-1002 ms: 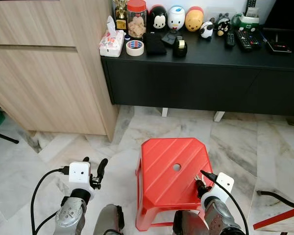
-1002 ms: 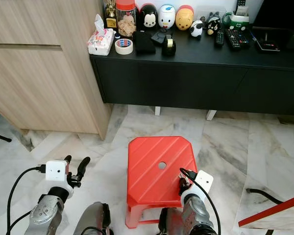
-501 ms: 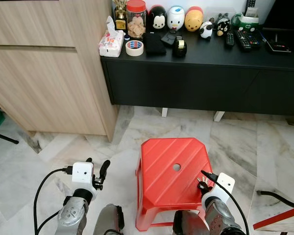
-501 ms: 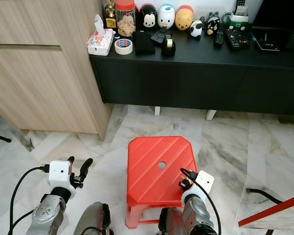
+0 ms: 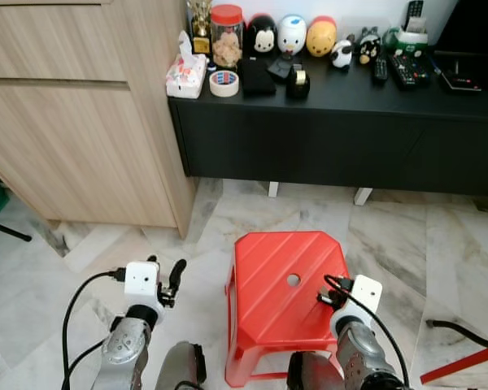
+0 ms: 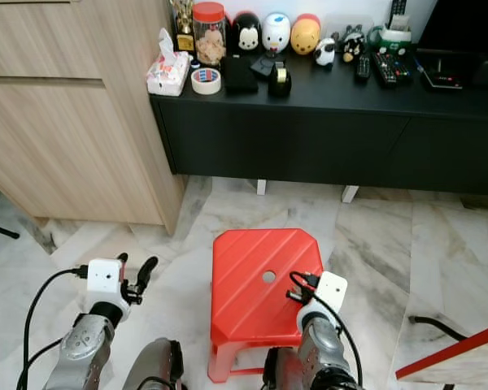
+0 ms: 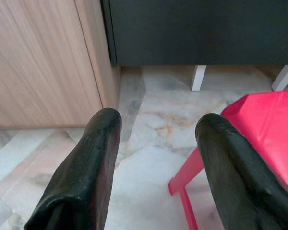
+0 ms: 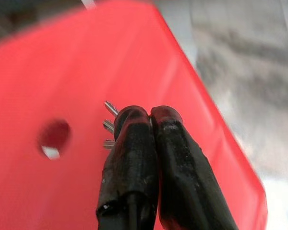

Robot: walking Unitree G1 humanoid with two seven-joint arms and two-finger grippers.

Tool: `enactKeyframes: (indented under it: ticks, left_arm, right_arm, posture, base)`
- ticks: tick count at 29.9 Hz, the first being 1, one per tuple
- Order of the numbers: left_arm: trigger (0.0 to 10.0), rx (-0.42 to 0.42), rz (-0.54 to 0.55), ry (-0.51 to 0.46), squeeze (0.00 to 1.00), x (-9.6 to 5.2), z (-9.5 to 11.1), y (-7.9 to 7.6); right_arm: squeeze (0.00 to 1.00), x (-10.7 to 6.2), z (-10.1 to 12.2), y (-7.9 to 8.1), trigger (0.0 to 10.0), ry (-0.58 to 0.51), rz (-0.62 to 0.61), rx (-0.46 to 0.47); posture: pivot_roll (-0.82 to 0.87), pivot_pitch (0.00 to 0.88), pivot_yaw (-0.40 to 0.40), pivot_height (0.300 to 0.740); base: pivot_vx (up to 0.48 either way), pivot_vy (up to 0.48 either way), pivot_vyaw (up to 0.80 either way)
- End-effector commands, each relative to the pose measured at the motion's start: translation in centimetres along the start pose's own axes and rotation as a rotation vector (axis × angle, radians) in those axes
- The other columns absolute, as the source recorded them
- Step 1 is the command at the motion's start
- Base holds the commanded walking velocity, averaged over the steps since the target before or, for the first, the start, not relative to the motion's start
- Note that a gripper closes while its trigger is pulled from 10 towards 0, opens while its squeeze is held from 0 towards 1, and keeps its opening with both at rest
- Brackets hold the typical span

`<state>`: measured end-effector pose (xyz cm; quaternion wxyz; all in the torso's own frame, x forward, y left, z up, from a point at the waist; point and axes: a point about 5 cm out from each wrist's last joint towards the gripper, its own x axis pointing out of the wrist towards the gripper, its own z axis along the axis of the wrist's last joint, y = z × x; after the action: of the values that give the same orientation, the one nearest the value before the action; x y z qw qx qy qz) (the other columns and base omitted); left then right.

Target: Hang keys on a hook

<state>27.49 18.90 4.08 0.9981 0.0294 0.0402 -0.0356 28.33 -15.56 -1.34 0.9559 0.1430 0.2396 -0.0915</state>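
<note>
Keys show as a few thin metal tips poking out beside the pinched black fingers of the right hand, which is clenched on them above the right part of the red stool, close to the round hole in its seat. The stool stands on the marble floor in front of a long black counter that carries a tissue pack, a roll of tape, a red-lidded jar, a row of round toy figures and several remotes. A wooden cabinet stands to the left of the counter. The left hand is released, its two fingers spread apart, held high over the floor to the left of the stool and well apart from the keys.
</note>
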Motion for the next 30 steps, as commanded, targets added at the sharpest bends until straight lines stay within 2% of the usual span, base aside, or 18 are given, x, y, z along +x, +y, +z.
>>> enactKeyframes:
  ticks: [1,8,9,10,13,18,26,30]
  left_arm:
    - [10.0,0.017,-0.006,0.021,0.00,-0.2,-0.6,-0.2]
    - [10.0,0.007,0.002,0.025,0.00,0.1,-0.8,-0.5]
    - [10.0,0.005,0.003,0.026,0.00,0.2,-0.9,-0.5]
    - [10.0,0.002,0.006,0.027,0.00,0.3,-0.9,-0.5]
    - [10.0,-0.009,0.019,0.035,0.00,0.3,-1.1,-0.4]
    - [10.0,-0.022,0.045,0.060,0.00,0.0,-1.8,0.1]
    - [10.0,-0.023,0.051,0.057,0.00,0.0,-1.9,0.2]
    - [10.0,-0.025,0.048,0.049,0.00,0.2,-1.7,0.1]
  right_arm:
    - [0.00,0.0,0.5,0.3,0.0,-0.032,0.022,-0.016]
    - [0.00,-0.1,0.8,0.2,0.0,-0.074,0.052,-0.042]
    - [0.00,-0.2,0.9,0.2,1.8,-0.088,0.058,-0.050]
    - [0.00,-0.2,1.0,0.2,10.0,-0.097,0.064,-0.066]
    - [0.00,-0.3,1.3,0.3,10.0,-0.131,0.084,-0.106]
    - [0.00,-0.7,1.7,0.7,10.0,-0.182,0.130,-0.079]
    - [0.00,-0.6,1.7,0.8,10.0,-0.170,0.135,-0.097]
    - [0.00,-0.6,1.7,1.7,10.0,-0.147,0.217,-0.162]
  posture:
    - [0.08,0.052,-0.048,0.631]
    - [0.07,0.036,-0.055,0.631]
    - [0.07,0.034,-0.057,0.631]
    - [0.07,0.033,-0.058,0.631]
    - [0.06,0.027,-0.062,0.631]
    - [0.06,0.022,-0.066,0.636]
    - [0.06,0.018,-0.068,0.691]
    - [0.06,0.008,-0.071,0.725]
  base:
    - [0.000,0.000,0.00]
    - [0.000,0.000,0.00]
    - [0.000,0.000,0.00]
    - [0.000,0.000,0.00]
    - [0.000,0.000,0.00]
    - [0.000,0.000,0.00]
    - [0.000,0.000,0.00]
    - [0.000,0.000,0.00]
